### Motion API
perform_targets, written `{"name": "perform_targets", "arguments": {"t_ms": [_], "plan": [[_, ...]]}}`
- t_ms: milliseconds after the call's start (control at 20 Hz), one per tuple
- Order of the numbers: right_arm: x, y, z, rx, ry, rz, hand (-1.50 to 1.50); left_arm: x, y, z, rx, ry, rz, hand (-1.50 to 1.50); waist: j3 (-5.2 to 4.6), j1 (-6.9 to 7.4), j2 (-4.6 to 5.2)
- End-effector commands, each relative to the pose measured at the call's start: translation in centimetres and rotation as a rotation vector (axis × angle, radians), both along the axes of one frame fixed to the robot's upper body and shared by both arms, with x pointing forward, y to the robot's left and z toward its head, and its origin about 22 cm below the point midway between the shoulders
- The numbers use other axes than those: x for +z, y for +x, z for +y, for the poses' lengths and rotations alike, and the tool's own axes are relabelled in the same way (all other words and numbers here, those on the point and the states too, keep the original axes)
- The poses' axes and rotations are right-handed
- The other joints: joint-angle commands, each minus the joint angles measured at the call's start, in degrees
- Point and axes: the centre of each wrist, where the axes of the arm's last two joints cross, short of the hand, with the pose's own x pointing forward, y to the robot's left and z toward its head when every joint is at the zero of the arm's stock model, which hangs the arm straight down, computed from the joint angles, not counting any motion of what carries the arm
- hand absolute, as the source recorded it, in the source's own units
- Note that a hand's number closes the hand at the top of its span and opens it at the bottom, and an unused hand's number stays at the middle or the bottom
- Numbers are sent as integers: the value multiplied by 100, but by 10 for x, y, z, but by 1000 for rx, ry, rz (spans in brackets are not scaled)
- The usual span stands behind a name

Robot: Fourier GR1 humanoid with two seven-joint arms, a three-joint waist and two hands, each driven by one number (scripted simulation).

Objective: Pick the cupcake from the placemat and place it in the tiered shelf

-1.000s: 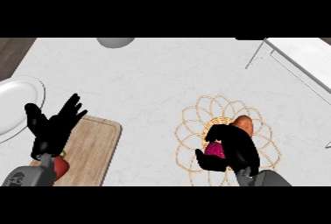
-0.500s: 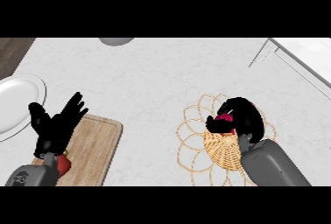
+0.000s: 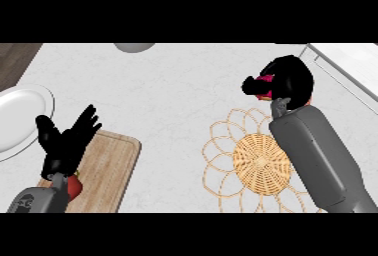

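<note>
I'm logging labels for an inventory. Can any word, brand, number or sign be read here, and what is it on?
There is no readable text anywhere.
The white round plate, the pale wooden cutting board, the woven wicker placemat and the pink cupcake held in the black right hand carry no marks.

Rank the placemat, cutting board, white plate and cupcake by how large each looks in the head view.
1. Placemat, partly covered by the right forearm.
2. Cutting board, cut off at the bottom.
3. White plate, cut off at the left, so unsure against the board.
4. Cupcake, smallest, mostly hidden in the right hand.
</note>
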Motion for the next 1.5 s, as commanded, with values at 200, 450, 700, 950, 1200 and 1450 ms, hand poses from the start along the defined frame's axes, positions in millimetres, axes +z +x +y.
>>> {"name": "perform_targets", "arguments": {"t_ms": [200, 450, 700, 950, 1200, 1450], "plan": [[112, 16, 29, -285, -97, -231, 150, -19, -16, 10, 30, -21, 117, 0, -75, -88, -33], [174, 15, 17, -359, -141, -245, 150, -19, -19, 2, 30, -24, 100, 0, -67, -127, -38], [210, 16, -11, -425, -156, -273, 150, -34, -31, 10, 59, -12, 111, 0, -65, -129, -18], [243, 7, -27, -471, -157, -304, 150, -25, -17, 1, 56, -3, 105, 0, -62, -192, -18], [276, 4, -85, -508, -143, -344, 150, -21, -14, 1, 34, -20, 92, 0, -58, -145, 13], [286, 7, -127, -506, -150, -312, 150, -27, -16, 3, 51, -23, 88, 0, -58, -93, 37]]}}
